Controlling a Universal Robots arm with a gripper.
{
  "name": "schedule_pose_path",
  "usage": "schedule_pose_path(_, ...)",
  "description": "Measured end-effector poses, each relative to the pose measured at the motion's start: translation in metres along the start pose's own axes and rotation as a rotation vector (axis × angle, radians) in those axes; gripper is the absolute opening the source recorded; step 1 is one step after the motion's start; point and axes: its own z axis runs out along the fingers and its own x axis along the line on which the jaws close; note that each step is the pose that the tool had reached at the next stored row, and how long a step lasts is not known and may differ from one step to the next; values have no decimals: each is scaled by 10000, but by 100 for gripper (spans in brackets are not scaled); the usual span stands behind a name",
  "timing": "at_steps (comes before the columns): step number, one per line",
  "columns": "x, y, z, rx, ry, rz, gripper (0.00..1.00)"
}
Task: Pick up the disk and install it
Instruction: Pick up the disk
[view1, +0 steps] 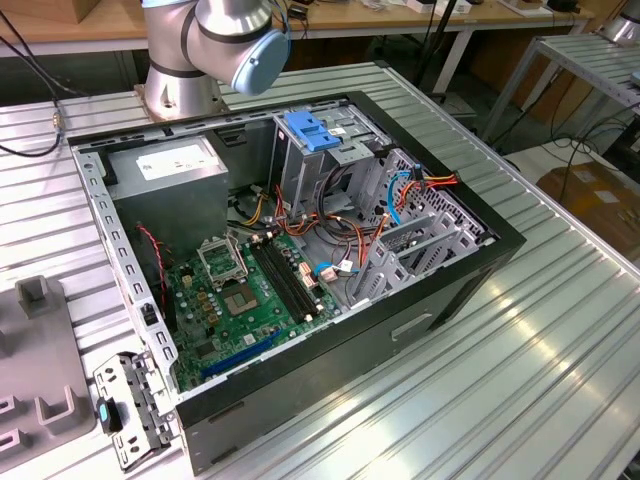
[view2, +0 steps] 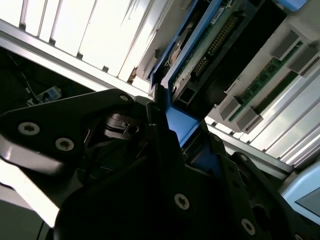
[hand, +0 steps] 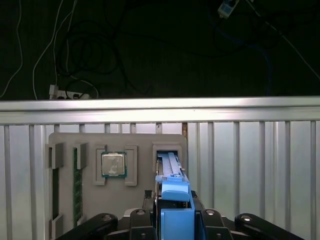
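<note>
The disk (hand: 172, 197) stands on its edge in a slot of a grey holder tray (hand: 90, 145), its blue plastic side rail facing the camera in the first wrist view. In the second wrist view the disk (view2: 200, 55) shows its green circuit board side and blue rail. My gripper (hand: 176, 220) straddles the near end of the disk, with a black finger (hand: 156, 217) pressed against each flat side. The gripper (view2: 182, 127) looks shut on the blue rail. The open computer case (view1: 300, 250) lies on the table in the exterior view, with its drive cage (view1: 330, 165) at the back.
The tray also holds a processor chip (hand: 113, 164) and memory sticks (hand: 77, 185). The table edge (hand: 160, 104) runs just beyond the tray, with cables on the floor past it. In the case sit a grey power-supply box (view1: 170, 170), a motherboard (view1: 250, 290) and a light-blue latch plate (view1: 315, 130).
</note>
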Motion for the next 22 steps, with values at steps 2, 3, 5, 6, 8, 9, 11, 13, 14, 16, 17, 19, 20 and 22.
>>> schedule_pose_path(2, 1, 0, -38, -1, 0, 0, 37)
schedule_pose_path(3, 2, 0, -70, 0, 0, 0, 37)
schedule_pose_path(5, 3, 0, -108, -1, 0, -1, 37)
schedule_pose_path(6, 5, 0, -145, -1, 1, 0, 37)
schedule_pose_path(8, 6, -1, -185, 0, 0, 0, 37)
schedule_pose_path(9, 7, -1, -211, 0, 0, 0, 37)
schedule_pose_path(11, 7, -1, -235, -1, 1, 0, 37)
schedule_pose_path(13, 8, -1, -251, -1, 0, 0, 37)
schedule_pose_path(14, 8, -1, -262, 0, 0, 0, 37)
schedule_pose_path(16, 9, -1, -286, -1, 1, -1, 37)
schedule_pose_path(17, 10, -1, -314, -1, 1, 0, 37)
schedule_pose_path(19, 11, -1, -356, 0, 0, 0, 37)
schedule_pose_path(20, 12, -2, -375, 0, 0, -1, 37)
schedule_pose_path(22, 12, -2, -399, 0, 0, -1, 37)
